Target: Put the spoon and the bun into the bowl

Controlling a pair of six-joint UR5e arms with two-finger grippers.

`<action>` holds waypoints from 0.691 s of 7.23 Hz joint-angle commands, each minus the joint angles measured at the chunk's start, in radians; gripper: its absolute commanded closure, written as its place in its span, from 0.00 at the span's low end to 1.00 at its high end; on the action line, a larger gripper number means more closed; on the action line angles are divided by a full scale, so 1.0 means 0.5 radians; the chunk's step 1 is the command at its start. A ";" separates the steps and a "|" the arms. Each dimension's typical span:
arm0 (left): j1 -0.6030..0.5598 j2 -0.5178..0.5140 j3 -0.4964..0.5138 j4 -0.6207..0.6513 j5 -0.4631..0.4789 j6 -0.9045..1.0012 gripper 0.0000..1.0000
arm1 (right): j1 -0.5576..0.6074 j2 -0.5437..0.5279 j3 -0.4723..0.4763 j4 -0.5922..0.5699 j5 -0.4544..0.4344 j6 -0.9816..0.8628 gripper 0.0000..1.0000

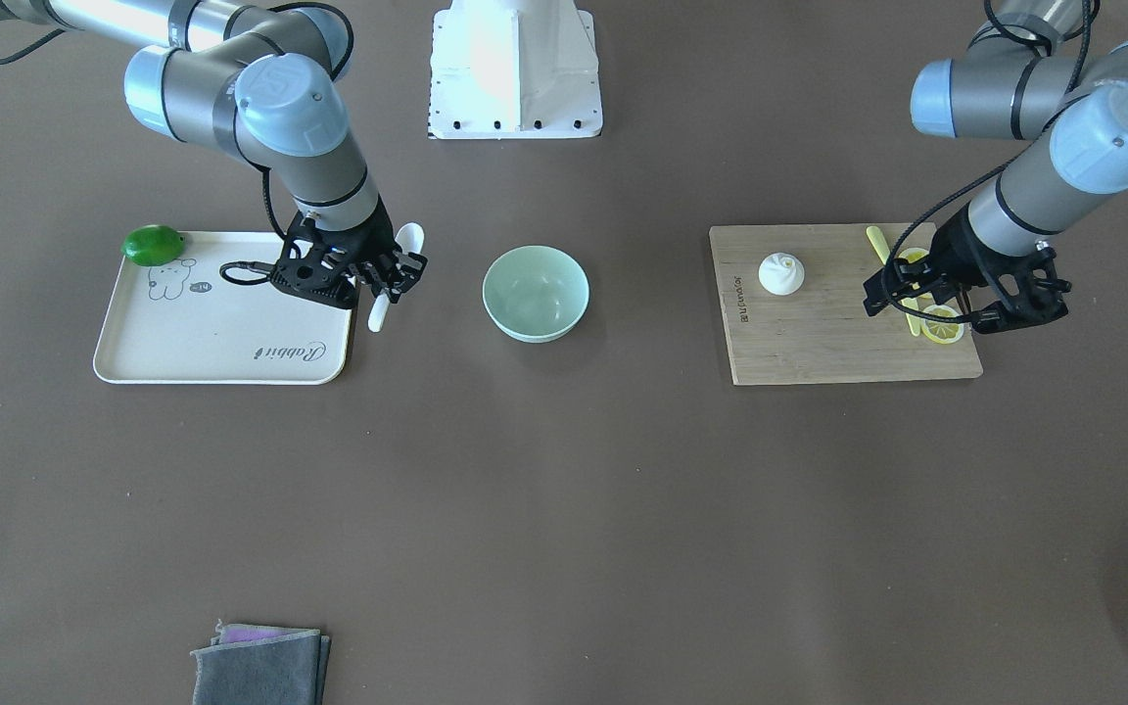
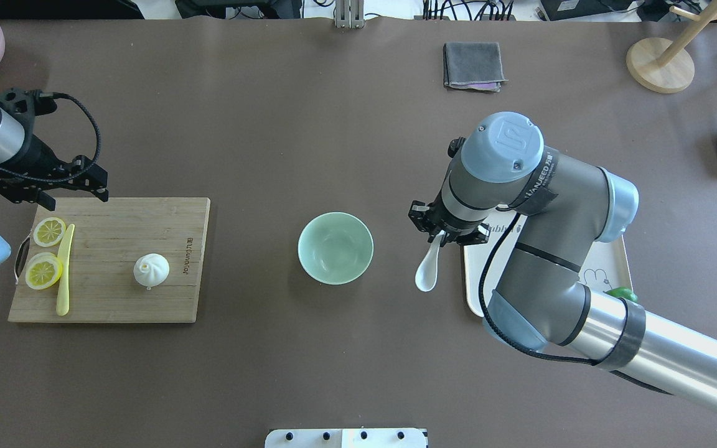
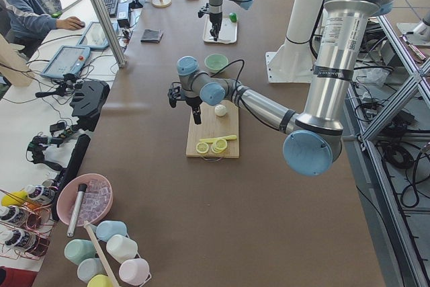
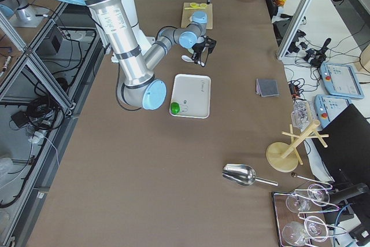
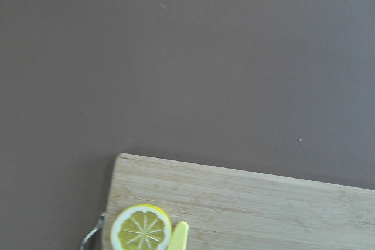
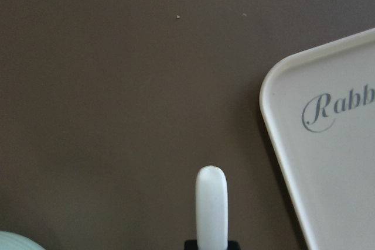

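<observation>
My right gripper (image 2: 449, 234) is shut on the handle of the white spoon (image 2: 427, 270) and holds it above the table, between the tray and the mint-green bowl (image 2: 335, 247). The scoop hangs toward the robot's side. The spoon handle (image 6: 211, 203) shows in the right wrist view. The bowl (image 1: 535, 292) is empty at the table's middle. The white bun (image 2: 151, 270) sits on the wooden cutting board (image 2: 116, 298). My left gripper (image 2: 75, 196) hovers over the board's far left edge, open and empty, well apart from the bun (image 1: 781, 273).
Two lemon slices (image 2: 43, 272) and a pale-yellow knife (image 2: 64, 274) lie on the board's left part. A cream tray (image 1: 211, 343) with a green lime (image 1: 153, 245) lies under my right arm. A folded grey cloth (image 2: 473, 65) lies at the far side.
</observation>
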 commanded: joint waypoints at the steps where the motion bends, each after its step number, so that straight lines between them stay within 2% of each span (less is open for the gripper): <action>1: 0.081 -0.020 -0.014 0.000 0.038 -0.093 0.02 | -0.098 0.358 -0.232 -0.065 -0.156 0.420 1.00; 2: 0.121 -0.050 -0.020 0.000 0.041 -0.163 0.02 | -0.126 0.456 -0.315 -0.065 -0.223 0.519 1.00; 5: 0.204 -0.063 -0.109 0.006 0.047 -0.305 0.02 | -0.136 0.540 -0.444 -0.056 -0.337 0.621 1.00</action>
